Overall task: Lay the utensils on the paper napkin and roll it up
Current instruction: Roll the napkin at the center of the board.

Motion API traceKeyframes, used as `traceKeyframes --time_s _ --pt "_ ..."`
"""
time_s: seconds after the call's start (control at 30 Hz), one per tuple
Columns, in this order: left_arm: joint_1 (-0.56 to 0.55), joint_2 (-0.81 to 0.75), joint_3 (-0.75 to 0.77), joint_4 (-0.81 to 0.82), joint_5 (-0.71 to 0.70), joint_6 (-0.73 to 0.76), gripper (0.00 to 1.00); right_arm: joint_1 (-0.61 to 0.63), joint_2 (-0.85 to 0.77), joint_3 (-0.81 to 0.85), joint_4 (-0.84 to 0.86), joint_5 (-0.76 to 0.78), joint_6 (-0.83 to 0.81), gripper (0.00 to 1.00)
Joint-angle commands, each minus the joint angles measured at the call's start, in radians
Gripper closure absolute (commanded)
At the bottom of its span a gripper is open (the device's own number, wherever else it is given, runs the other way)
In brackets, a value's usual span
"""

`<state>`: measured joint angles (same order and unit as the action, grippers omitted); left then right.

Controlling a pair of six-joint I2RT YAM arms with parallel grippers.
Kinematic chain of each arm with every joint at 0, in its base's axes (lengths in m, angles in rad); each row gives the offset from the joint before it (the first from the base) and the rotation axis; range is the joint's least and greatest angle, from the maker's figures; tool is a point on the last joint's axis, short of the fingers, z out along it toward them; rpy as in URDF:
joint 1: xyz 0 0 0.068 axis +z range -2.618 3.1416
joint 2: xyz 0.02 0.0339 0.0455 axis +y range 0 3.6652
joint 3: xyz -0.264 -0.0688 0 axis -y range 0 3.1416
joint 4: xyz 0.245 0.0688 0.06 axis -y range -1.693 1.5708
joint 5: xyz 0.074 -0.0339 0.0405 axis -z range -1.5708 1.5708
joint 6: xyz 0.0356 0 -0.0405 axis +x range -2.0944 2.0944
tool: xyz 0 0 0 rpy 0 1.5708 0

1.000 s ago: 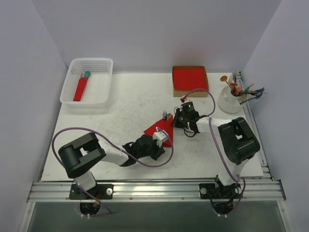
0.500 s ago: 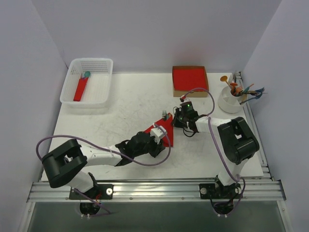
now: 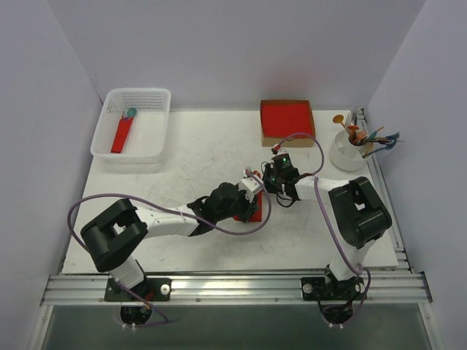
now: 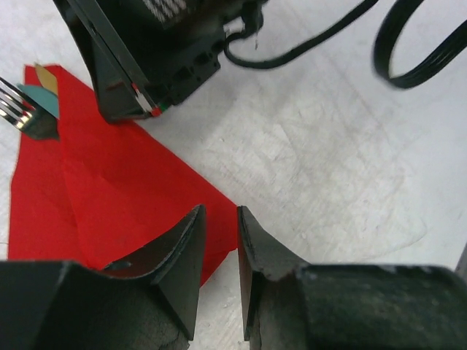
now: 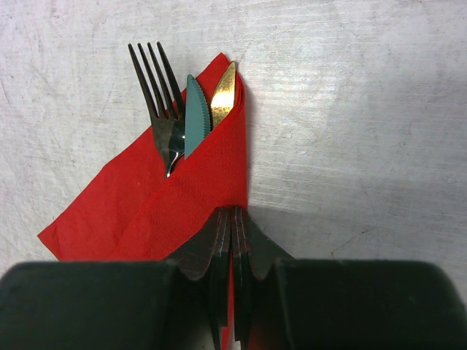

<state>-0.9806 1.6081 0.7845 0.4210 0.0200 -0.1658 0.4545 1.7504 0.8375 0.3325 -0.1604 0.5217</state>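
Our right gripper (image 5: 232, 217) is clamped on the folded edge of the paper napkin (image 5: 193, 200), which wraps the utensils (image 5: 165, 127) on the near side of the cardboard box (image 3: 281, 140). Our left gripper (image 4: 220, 216) hangs slightly parted, empty, over its corner. Thin, limp paper tears easily, so we would pinch doubled layers.

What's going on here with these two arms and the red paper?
Two robot arms are wrapping cutlery in a red paper napkin. The right claw is shut on the napkin's folded edge, with a fork, a teal knife and a gold-coloured piece poking out. The left claw sits slightly open at another corner. The roll isn't finished.
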Motion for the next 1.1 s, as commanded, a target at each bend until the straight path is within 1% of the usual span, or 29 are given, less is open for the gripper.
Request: traceKeyframes --time_s 0.0,0.23,0.6,0.63,0.67,0.7,0.73,0.9,1.07 --pt "0.003 0.052 0.039 0.012 0.035 0.025 0.67 0.01 -0.006 0.018 -0.023 0.009 -0.012 1.0" --pt "0.003 0.107 0.032 0.061 0.046 0.038 0.67 0.012 0.001 0.021 -0.021 0.002 -0.012 1.0" --pt "-0.001 0.153 -0.083 0.157 0.014 0.003 0.68 0.012 0.006 0.026 -0.018 -0.008 -0.011 1.0" --pt "-0.004 0.156 -0.088 0.159 -0.009 0.002 0.67 0.01 0.008 0.026 -0.018 -0.007 -0.009 1.0" --pt "-0.007 0.157 -0.093 0.16 -0.014 0.002 0.64 0.012 0.008 0.026 -0.018 -0.007 -0.011 1.0" --pt "-0.01 0.159 -0.097 0.165 -0.012 0.011 0.58 0.012 0.008 0.025 -0.018 -0.008 -0.012 1.0" --pt "-0.016 0.158 -0.102 0.167 -0.04 0.015 0.57 0.012 0.008 0.025 -0.018 -0.007 -0.012 1.0" --pt "-0.02 0.148 -0.094 0.156 -0.057 0.015 0.57 0.012 0.011 0.023 -0.018 -0.008 -0.012 1.0" --pt "-0.02 0.084 -0.087 0.107 -0.057 0.009 0.57 0.012 0.011 0.025 -0.018 -0.007 -0.009 1.0"
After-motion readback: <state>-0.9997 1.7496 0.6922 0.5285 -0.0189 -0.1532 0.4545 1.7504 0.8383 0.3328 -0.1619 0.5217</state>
